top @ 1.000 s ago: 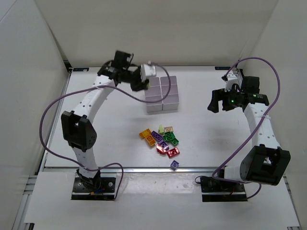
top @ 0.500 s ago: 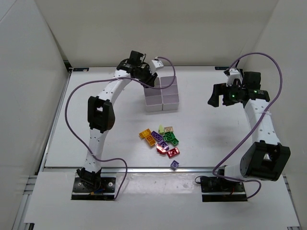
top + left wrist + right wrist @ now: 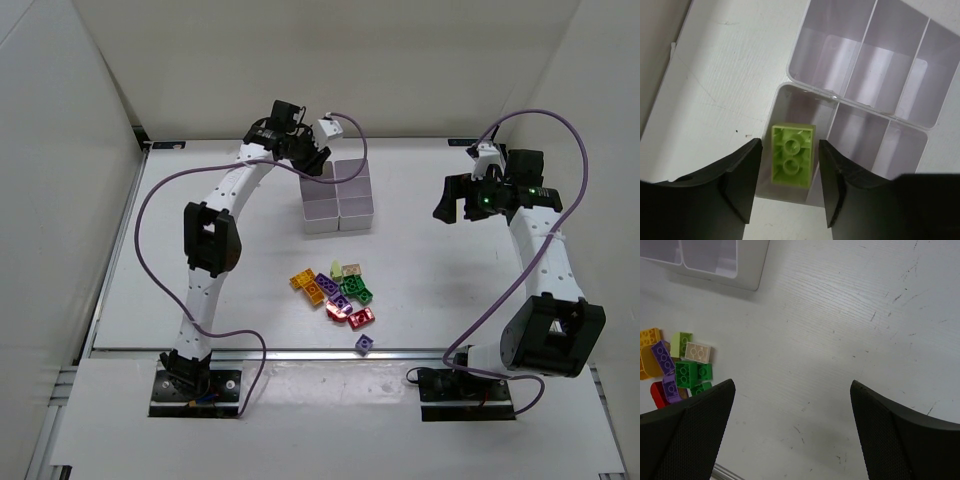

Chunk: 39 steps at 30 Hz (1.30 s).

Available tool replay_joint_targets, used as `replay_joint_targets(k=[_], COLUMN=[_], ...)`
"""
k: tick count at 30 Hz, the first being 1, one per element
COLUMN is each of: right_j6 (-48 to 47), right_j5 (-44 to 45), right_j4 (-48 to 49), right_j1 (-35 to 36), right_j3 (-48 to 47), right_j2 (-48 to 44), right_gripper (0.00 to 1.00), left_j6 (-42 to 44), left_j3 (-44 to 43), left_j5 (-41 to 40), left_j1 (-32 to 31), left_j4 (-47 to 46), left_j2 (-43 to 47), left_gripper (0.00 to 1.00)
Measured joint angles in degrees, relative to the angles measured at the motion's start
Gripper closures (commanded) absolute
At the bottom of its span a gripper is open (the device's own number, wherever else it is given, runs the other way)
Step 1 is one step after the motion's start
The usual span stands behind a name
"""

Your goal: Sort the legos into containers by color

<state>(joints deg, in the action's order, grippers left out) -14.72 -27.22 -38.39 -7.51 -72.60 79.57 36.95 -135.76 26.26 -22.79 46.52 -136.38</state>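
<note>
Left gripper (image 3: 790,145) hovers over the containers (image 3: 867,45), jaws slightly parted. A yellow-green lego (image 3: 792,162) sits loose between them, inside the corner compartment (image 3: 785,107). Right gripper (image 3: 792,385) is spread wide above the table (image 3: 840,315), other legos (image 3: 338,290) piled mid-table.

Your left gripper (image 3: 312,160) reaches out near the table's (image 3: 430,290) far edge, pointing down, jaws parted narrowly (not wide). Your right gripper (image 3: 450,210) hovers near the right edge, jaws spread fully.
</note>
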Motion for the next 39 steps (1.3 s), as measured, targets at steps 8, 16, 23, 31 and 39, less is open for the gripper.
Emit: replay_joint_targets(k=[8, 16, 23, 31, 39], right_j6=[-0.39, -0.70, -1.88, -7.58, -7.56], right_j5=[-0.44, -1.84, -4.52, -7.72, -4.55], right_j4=[0.00, 0.02, -0.28, -2.60, -2.56], right_j1=[0.00, 0.00, 0.42, 10.08, 17.51], right_j3=[0.00, 0.09, 0.50, 0.50, 0.50], right_j2=[0.09, 0.09, 0.04, 0.09, 0.68], right_gripper=[0.01, 0.02, 0.03, 0.10, 0.04], left_j6=[-1.29, -7.87, 2.23, 5.70, -0.76], left_j3=[-0.15, 10.97, 48.70, 63.78, 63.49], left_j5=[-0.35, 9.31, 12.55, 13.57, 8.28], left_j1=[0.13, 3.89, 1.90, -5.33, -11.63], left_j4=[-0.37, 1.29, 8.04, 11.10, -1.77], left_j2=[0.09, 15.98, 58.07, 56.63, 44.22], left_gripper=[0.29, 0.29, 0.25, 0.28, 0.28])
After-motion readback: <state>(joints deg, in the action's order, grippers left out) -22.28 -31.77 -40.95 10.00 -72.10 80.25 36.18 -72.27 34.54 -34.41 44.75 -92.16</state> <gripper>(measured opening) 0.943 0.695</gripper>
